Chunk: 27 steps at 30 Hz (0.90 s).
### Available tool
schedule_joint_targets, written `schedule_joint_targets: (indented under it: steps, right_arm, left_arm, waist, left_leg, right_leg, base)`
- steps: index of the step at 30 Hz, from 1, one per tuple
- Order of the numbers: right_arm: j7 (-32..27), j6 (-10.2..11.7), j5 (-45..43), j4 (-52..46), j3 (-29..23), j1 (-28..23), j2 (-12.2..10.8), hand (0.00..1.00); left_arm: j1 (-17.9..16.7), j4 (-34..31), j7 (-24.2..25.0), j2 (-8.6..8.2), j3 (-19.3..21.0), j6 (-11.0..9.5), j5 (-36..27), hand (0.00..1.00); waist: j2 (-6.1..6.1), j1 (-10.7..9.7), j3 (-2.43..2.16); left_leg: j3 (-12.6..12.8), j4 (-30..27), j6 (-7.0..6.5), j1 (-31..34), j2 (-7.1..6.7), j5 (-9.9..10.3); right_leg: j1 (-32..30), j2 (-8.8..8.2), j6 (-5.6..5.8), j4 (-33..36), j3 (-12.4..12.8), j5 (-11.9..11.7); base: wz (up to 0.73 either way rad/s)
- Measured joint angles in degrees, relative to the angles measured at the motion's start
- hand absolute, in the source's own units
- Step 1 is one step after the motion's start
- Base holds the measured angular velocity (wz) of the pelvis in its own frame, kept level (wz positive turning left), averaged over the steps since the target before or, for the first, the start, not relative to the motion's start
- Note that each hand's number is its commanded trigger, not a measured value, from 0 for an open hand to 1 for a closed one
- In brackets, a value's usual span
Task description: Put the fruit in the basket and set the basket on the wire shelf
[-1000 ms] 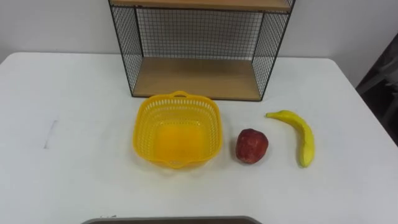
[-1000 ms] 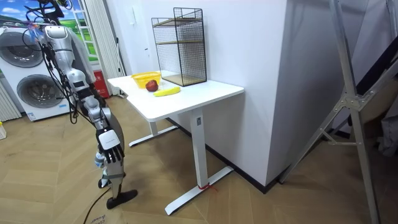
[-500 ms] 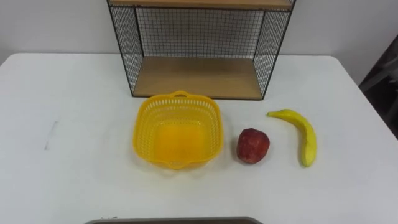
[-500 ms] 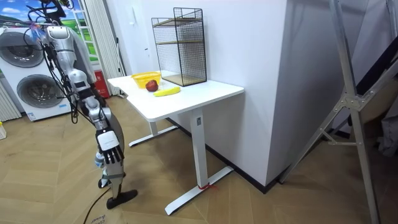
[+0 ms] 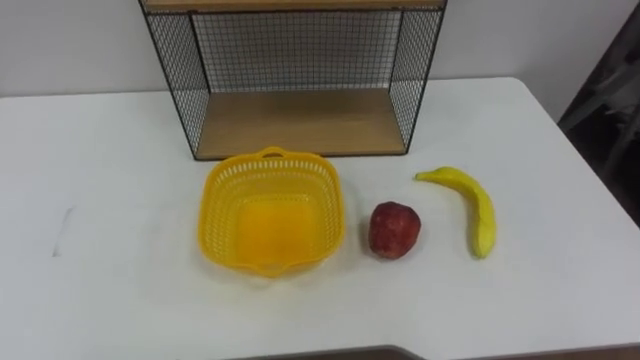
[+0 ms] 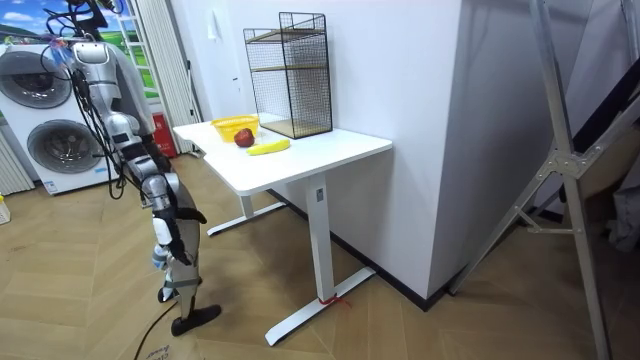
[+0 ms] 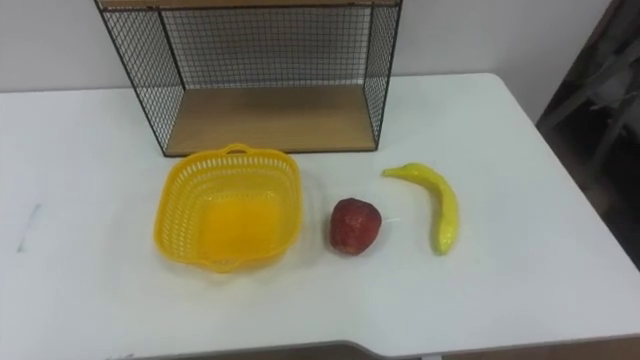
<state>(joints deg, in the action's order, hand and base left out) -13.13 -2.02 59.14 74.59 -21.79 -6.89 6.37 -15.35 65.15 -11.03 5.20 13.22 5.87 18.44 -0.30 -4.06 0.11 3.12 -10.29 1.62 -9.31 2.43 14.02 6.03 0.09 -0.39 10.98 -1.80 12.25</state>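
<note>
left eye view, looking down on a white table (image 5: 110,180). a yellow plastic basket (image 5: 332,205) sits near the middle with nothing in it. just to its right, close but not touching, lies a red apple (image 5: 394,230). further right, apart from the apple, lies a curved banana (image 5: 478,212). behind the basket stands the wire shelf (image 5: 300,122), its wooden bottom board bare.

room view: the robot stands at the table's end on the room view's left. its right hand (image 6: 163,235), judged by the body, hangs low beside it, below the tabletop, holding nothing. you cannot tell whether it is spread or closed.

no fruit is packed yet, so the whole job lies ahead. watch for these risks:
- the hand may knock the table edge as you raise it.
- the apple is round and may roll away if you nudge it rather than grip it.
- the basket looks light and may slide or tip if fruit lands against its rim.
- later, the loaded basket may catch the shelf's wire sides going in.
</note>
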Motion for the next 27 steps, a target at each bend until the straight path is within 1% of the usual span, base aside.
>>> schedule_joint_targets:
  steps: [1,3,4,5,6,7,8,9,10,11,12,13,14,15,17,18,21,22,24,25,27]
  right_arm:
    - [-1.2,0.0,3.2,-0.6,-2.4,0.0,0.0,0.0]
    - [-4.5,0.6,7.3,-3.3,-8.5,0.0,0.0,0.0]
    - [-5.5,1.1,8.0,-4.0,-9.9,0.1,0.0,0.0]
    - [-7.4,2.1,8.6,-5.8,-12.3,0.1,0.0,0.0]
    - [-9.2,3.2,9.0,-7.7,-13.7,-0.1,0.0,0.0]
    - [-10.4,3.6,9.0,-9.3,-14.4,-0.3,-0.1,0.0]
    - [-13.0,4.1,9.1,-13.1,-16.1,-0.5,-0.1,0.0]
    - [-15.5,5.2,9.0,-16.5,-17.7,-0.7,-0.1,0.0]
    - [-16.7,5.9,8.9,-18.0,-18.2,-0.8,0.0,0.0]
    - [-19.6,7.0,8.1,-21.2,-18.5,-0.9,0.0,0.0]
    - [-22.5,7.9,7.2,-24.7,-18.7,-0.8,0.0,0.0]
    - [-23.8,8.3,6.3,-26.3,-18.8,-0.7,0.0,0.0]
    - [-26.8,9.2,4.1,-28.9,-19.1,0.0,0.2,0.0]
    - [-28.4,9.4,2.7,-30.4,-19.2,0.3,0.3,0.0]
    - [-34.6,9.8,-3.3,-38.4,-19.4,0.3,0.4,0.0]
    - [-36.1,10.1,-5.2,-40.0,-19.2,0.3,0.5,0.0]
    - [-44.8,10.8,-18.9,-50.0,-19.0,1.3,1.7,0.0]
    - [-46.1,10.9,-21.3,-52.4,-18.8,1.4,1.8,0.0]
    - [-49.5,12.4,-33.4,-60.3,-17.5,1.4,2.5,0.0]
    - [-50.0,12.6,-36.4,-62.0,-17.1,1.5,2.7,0.0]
    - [-51.4,13.2,-46.1,-68.7,-13.8,1.5,3.9,0.0]
  left_arm:
    - [-0.1,0.0,0.0,0.0,0.1,0.0,-1.0,0.0]
    - [-0.4,0.0,0.0,0.05,0.4,-0.2,-0.9,0.0]
    - [-0.5,-0.1,0.0,0.06,0.7,-0.4,-0.8,0.0]
    - [-0.6,-0.1,0.0,0.13,1.4,-0.9,-0.8,0.0]
    - [-0.6,-0.2,0.0,0.39,1.4,-1.2,-0.8,0.0]
    - [-0.4,-0.5,0.0,0.47,1.4,-1.2,-0.8,0.0]
    - [-0.5,-1.7,0.0,0.54,1.5,-1.3,-0.8,0.0]
    - [-1.1,-2.4,0.0,0.77,1.9,-1.7,-0.8,0.0]
    - [-1.0,-2.4,0.0,1.07,1.9,-1.9,-0.9,0.0]
    - [-0.8,-2.8,0.0,1.76,1.9,-2.5,-0.8,0.0]
    - [-0.8,-3.5,0.0,2.36,1.9,-3.0,-0.7,0.0]
    - [-0.8,-3.6,-0.1,2.59,1.8,-3.4,-0.8,0.0]
    - [-0.9,-3.7,-0.5,2.8,1.7,-3.6,-0.8,0.0]
    - [-0.9,-3.7,-0.9,2.76,1.7,-3.6,-0.8,0.0]
    - [-0.9,-3.9,-1.3,2.77,1.2,-3.7,-0.7,0.0]
    - [-0.9,-4.0,-1.3,2.81,1.1,-3.7,-0.6,0.0]
    - [-0.9,-4.4,-1.3,3.06,1.0,-3.7,-0.1,0.0]
    - [-0.9,-4.4,-1.3,3.2,0.7,-3.8,-0.1,0.0]
    - [-0.7,-4.5,-1.3,3.41,-0.5,-4.1,0.0,0.0]
    - [-0.6,-4.5,-1.3,3.4,-0.7,-4.2,0.0,0.0]
    - [-0.1,-4.4,-1.5,3.55,-2.5,-4.7,-0.2,0.0]
  waist:
    - [-0.01,-0.6,-0.02]
    - [0.02,-1.2,-0.01]
    - [-0.1,-1.5,-0.08]
    - [-0.02,-2.1,-0.07]
    - [-0.05,-2.3,-0.1]
    - [-0.06,-2.4,-0.11]
    - [-0.34,-2.5,-0.28]
    - [-0.28,-2.4,-0.26]
    - [-0.36,-2.6,-0.28]
    - [-0.62,-2.8,-0.36]
    - [-0.79,-2.9,-0.31]
    - [-0.86,-3.1,-0.3]
    - [-1.02,-3.6,-0.31]
    - [-1.02,-3.7,-0.32]
    - [-1.02,-3.5,-0.3]
    - [-1.04,-3.5,-0.28]
    - [-1.17,-3.5,-0.27]
    - [-1.13,-3.5,-0.25]
    - [-1.13,-3.2,-0.19]
    - [-1.16,-3.1,-0.16]
    - [-1.42,-1.6,0.07]
  left_leg:
    - [0.1,0.0,0.0,-0.1,-0.02,0.0]
    - [0.5,0.0,0.0,0.0,-0.02,0.0]
    - [0.7,0.0,0.0,0.0,-0.02,0.0]
    - [0.8,0.0,0.0,0.0,-0.03,0.0]
    - [1.0,0.0,0.0,0.0,-0.02,0.0]
    - [1.2,0.0,0.0,0.1,-0.02,0.0]
    - [1.6,0.0,0.0,0.2,-0.03,0.0]
    - [1.8,0.0,0.0,0.3,-0.07,0.0]
    - [1.8,0.0,0.0,0.5,-0.08,0.0]
    - [2.0,-0.1,0.0,0.6,-0.08,0.0]
    - [2.1,-0.1,-0.01,0.8,-0.07,0.0]
    - [2.2,-0.1,-0.03,1.0,-0.07,0.0]
    - [2.2,0.0,-0.07,1.0,-0.13,0.0]
    - [2.3,0.0,-0.08,1.0,-0.15,-0.1]
    - [2.3,-0.1,-0.23,1.8,-0.23,-0.1]
    - [2.3,-0.2,-0.25,2.0,-0.23,-0.2]
    - [2.2,-0.5,-0.38,3.0,-0.24,-0.2]
    - [2.2,-0.4,-0.41,3.1,-0.23,-0.3]
    - [2.1,-0.4,-0.51,3.7,-0.22,-0.3]
    - [2.2,-0.4,-0.54,3.7,-0.23,-0.4]
    - [2.4,-0.4,-0.56,3.8,-0.13,-0.4]
  right_leg:
    - [0.1,-0.02,0.0,0.1,0.0,0.0]
    - [-0.1,-0.07,0.02,0.0,0.2,0.0]
    - [-0.1,-0.09,0.04,0.0,0.2,0.0]
    - [-0.1,-0.11,0.05,0.0,0.2,0.0]
    - [-0.3,-0.1,0.06,0.1,0.4,0.0]
    - [-0.5,-0.12,0.07,0.2,0.5,0.0]
    - [-1.3,-0.05,0.14,0.9,1.2,0.1]
    - [-1.4,0.0,0.15,1.1,1.7,0.1]
    - [-1.4,-0.01,0.16,1.2,1.7,0.1]
    - [-1.7,-0.01,0.19,1.5,1.8,0.1]
    - [-2.1,0.0,0.18,1.7,1.8,0.2]
    - [-2.2,-0.01,0.2,1.7,1.8,0.1]
    - [-2.3,-0.02,0.26,1.7,1.9,0.1]
    - [-2.4,0.0,0.3,1.7,2.1,0.1]
    - [-3.2,0.01,0.44,1.8,2.4,-0.1]
    - [-3.4,0.02,0.45,1.8,2.4,-0.2]
    - [-4.5,-0.01,0.45,1.9,2.2,-0.4]
    - [-4.6,0.0,0.44,2.0,2.1,-0.4]
    - [-5.2,-0.03,0.42,2.6,1.9,-0.4]
    - [-5.5,-0.03,0.41,2.7,1.9,-0.4]
    - [-5.9,0.01,0.3,2.6,1.9,-0.5]
  base:
    - [0.0]
    - [-0.05]
    - [0.0]
    - [-0.04]
    - [-0.06]
    - [-0.16]
    - [-0.2]
    - [-0.18]
    - [-0.09]
    - [-0.03]
    - [0.0]
    - [0.0]
    - [0.0]
    - [-0.06]
    - [-0.06]
    - [0.0]
    - [0.01]
    - [0.0]
    - [0.0]
    - [-0.04]
    - [-0.09]
